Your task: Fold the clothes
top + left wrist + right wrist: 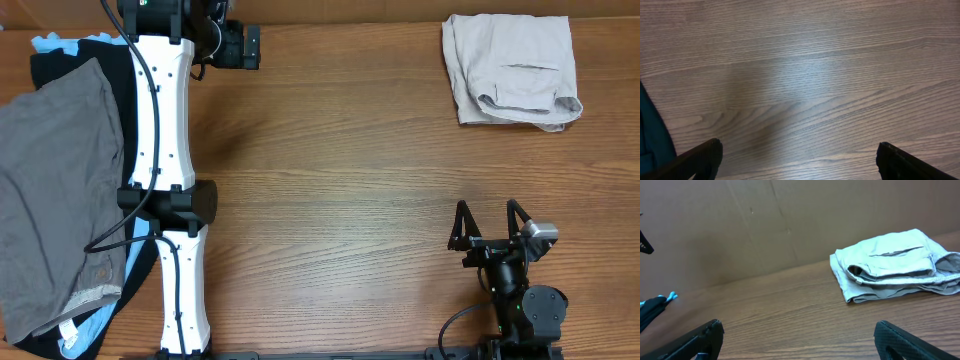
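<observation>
The beige shorts (pixel 512 70) lie folded into a compact bundle at the table's far right corner. They also show in the right wrist view (pixel 895 265), ahead and to the right. My right gripper (pixel 490 222) is open and empty near the front right, well short of the shorts; its fingers spread wide over bare wood (pixel 797 330). My left gripper (pixel 252 46) is open and empty at the far left-centre of the table, over bare wood (pixel 797 150).
A pile of other clothes lies at the left edge: a grey garment (pixel 50 190) on top, black fabric (pixel 70 60) and light-blue fabric (pixel 45 42) under it. Dark cloth shows at the left edge of the left wrist view (pixel 650 140). A brown wall (pixel 740 225) stands behind the table.
</observation>
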Controlling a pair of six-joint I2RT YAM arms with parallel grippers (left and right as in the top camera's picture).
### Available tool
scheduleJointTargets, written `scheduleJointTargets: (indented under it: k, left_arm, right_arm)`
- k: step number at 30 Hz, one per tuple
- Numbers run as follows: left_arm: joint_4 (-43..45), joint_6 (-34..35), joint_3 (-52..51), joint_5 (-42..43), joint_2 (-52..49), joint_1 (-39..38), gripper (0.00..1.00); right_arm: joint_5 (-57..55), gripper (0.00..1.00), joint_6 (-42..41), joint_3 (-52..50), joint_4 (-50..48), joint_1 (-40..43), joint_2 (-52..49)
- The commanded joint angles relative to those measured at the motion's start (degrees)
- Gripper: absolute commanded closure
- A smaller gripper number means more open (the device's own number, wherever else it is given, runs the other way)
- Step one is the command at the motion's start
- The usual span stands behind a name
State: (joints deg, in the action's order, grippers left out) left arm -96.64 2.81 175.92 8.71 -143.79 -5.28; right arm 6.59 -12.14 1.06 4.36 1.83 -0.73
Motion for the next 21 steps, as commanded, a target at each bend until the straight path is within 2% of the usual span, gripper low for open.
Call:
scheduleJointTargets:
  k: [1,21]
  left_arm:
    - [0.0,0.2,0.8,-0.3,1.4,-0.3,0.0]
    - [0.0,0.2,0.7,-0.3,1.4,-0.5,0.0]
  right_arm:
    - [-0.6,0.0,0.2,-0.6,-0.2,-0.3,0.6]
    - [-0.6,0.0,0.2,-0.6,-0.2,-0.3,0.6]
